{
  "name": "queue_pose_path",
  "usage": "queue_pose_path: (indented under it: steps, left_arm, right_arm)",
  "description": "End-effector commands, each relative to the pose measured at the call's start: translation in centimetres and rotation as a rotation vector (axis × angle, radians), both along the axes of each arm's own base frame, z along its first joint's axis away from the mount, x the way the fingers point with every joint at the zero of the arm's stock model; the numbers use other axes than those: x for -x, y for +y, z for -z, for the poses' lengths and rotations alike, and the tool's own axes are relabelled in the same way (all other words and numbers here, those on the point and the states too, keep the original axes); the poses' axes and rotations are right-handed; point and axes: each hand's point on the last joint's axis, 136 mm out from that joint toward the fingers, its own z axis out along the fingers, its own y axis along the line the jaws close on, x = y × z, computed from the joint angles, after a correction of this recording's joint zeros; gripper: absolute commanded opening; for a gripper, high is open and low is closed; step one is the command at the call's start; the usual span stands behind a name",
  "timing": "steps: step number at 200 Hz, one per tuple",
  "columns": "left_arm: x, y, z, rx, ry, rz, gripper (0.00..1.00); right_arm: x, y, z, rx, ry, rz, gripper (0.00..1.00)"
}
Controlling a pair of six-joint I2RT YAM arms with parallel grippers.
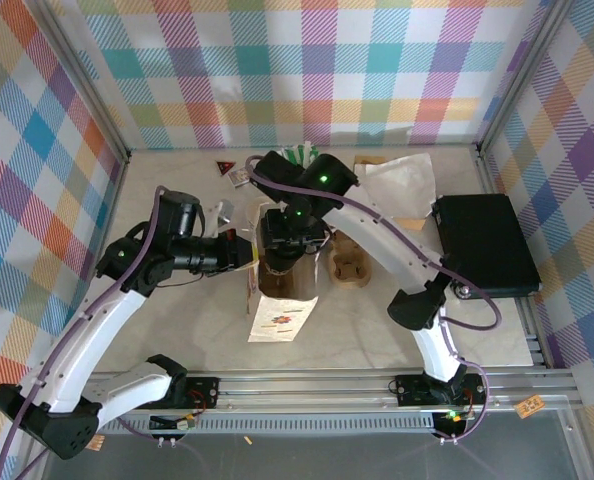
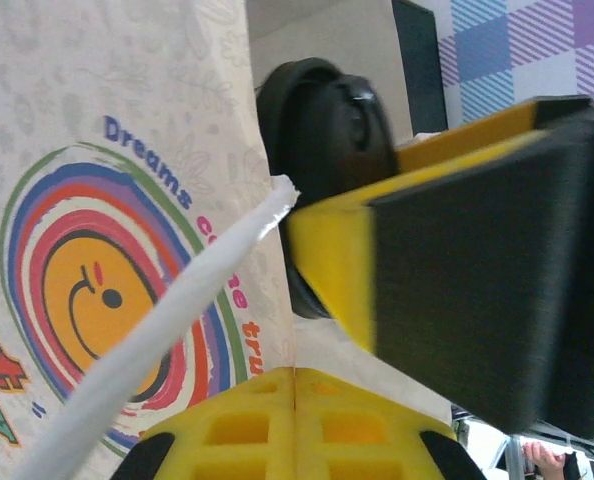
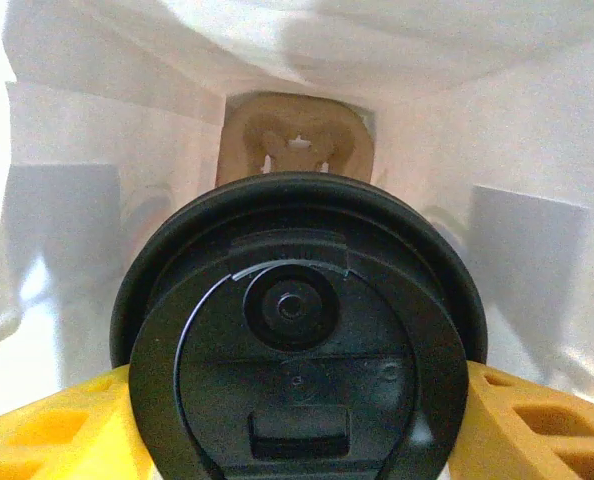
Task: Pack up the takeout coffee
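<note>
**Item 1, takeout coffee** (image 3: 297, 340). It sat inside the open mouth of the paper bag (image 1: 282, 318) near the middle of the worktop (image 1: 377, 330). In the right wrist view its round black lid faced the camera, with white bag walls on every side. In the left wrist view the lid's edge (image 2: 322, 130) showed past the bag's rim at 12 o'clock.

**Item 2, right end effector** (image 1: 285, 245). It reached into the bag from 2 o'clock. Its yellow fingers (image 3: 537, 420) were set partly apart and pressed on the cup at 3 and 9 o'clock just below the lid, gripping it.

**Item 3, left end effector** (image 1: 245, 258). It came in from 9 o'clock and was fully closed. In its own wrist view (image 2: 317, 345) its fingers pinched the bag's printed wall at the rim.

**Item 4, paper bag.** White, with a rainbow smiley print and coloured lettering (image 2: 97, 250). A white twisted handle (image 2: 157, 340) crossed the print.

**Item 5, moulded pulp tray** (image 3: 295, 145). Tan, lying at the far end of the bag's interior, beyond the lid.

**Item 6, second pulp tray** (image 1: 349, 265). On the worktop just beside the bag at 3 o'clock.

**Item 7, black box** (image 1: 487, 245). At the worktop's 3 o'clock edge, well apart from the bag.

**Item 8, crumpled white paper** (image 1: 397, 180). Towards 1 o'clock, near the rear wall.
</note>
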Motion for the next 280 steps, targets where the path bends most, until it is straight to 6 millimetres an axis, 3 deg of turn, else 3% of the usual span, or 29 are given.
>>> queue_pose_path:
  steps: [1,120,181,216,238,280]
  left_arm:
    - [0.1,0.4,-1.2,0.033,-0.053,-0.009,0.0]
    - [-0.2,3.6,1.4,-0.116,-0.061,-0.128,0.0]
    - [-0.3,4.3,1.3,-0.134,-0.07,-0.16,0.0]
    - [-0.3,5.0,1.4,-0.153,-0.069,-0.194,0.16]
    - [-0.2,5.6,1.5,-0.164,-0.07,-0.223,0.38]
    - [-0.3,6.1,1.7,-0.179,-0.058,-0.255,0.44]
  right_arm:
    - [2.2,-2.5,1.1,0.141,0.082,-0.049,0.52]
    - [2.8,-0.9,3.6,0.184,0.129,-0.071,0.51]
    - [3.0,-0.1,5.1,0.212,0.155,-0.093,0.51]
    - [2.9,0.0,5.7,0.226,0.162,-0.102,0.51]
    - [2.9,0.0,6.0,0.234,0.165,-0.103,0.51]
    - [2.2,-0.1,6.1,0.255,0.134,-0.099,0.51]
